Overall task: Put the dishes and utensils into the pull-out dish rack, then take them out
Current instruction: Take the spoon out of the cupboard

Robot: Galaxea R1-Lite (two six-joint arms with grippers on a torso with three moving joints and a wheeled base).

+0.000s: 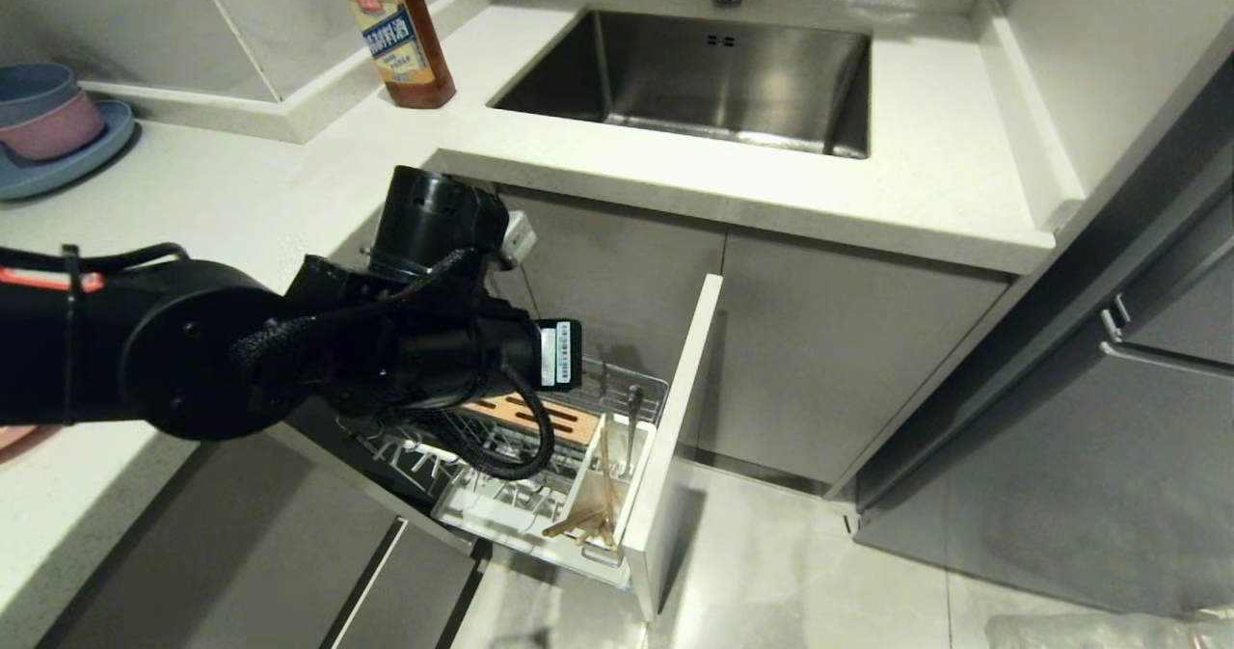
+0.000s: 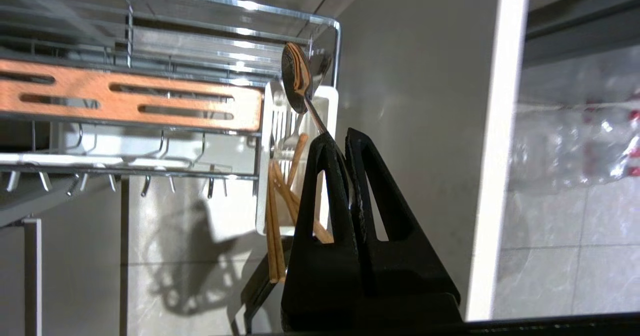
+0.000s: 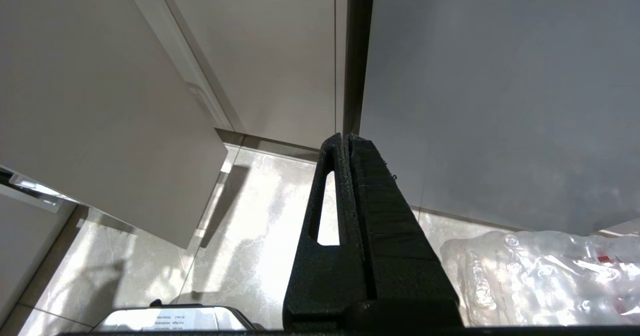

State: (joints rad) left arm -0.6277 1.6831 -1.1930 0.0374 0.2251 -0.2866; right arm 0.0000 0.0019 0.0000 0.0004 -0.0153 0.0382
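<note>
I am reaching my left arm down over the pulled-out dish rack [image 1: 540, 456] below the counter, left of the sink [image 1: 713, 70]. My left gripper [image 2: 345, 136] is clenched on the thin handle of the metal spoon [image 2: 296, 84], well below its bowl. The spoon's bowl stands up past my fingertips, close to the far corner of the wire basket and above the white utensil cup [image 2: 280, 126]. The chopsticks [image 2: 277, 211] stand in that cup, leaning against each other, their upper ends poking out over its near rim. The slotted wooden block [image 2: 130, 99] lies along the rack to the left of the cup. I see no plate or bowl in the rack.

My right gripper [image 3: 345, 141] hangs parked near the floor by the grey cabinet fronts, its fingers pressed together on nothing.

I judge the spoon light and stiff, but smooth and slippery. Gripped so far from the bowl, it could swivel between my pads. A hold nearer the middle of the handle would balance it better. Whether I am lowering it into the cup or lifting it out, I cannot tell. The chopsticks look light and thin. They would roll easily, so they are best pinched together partway up.
</note>
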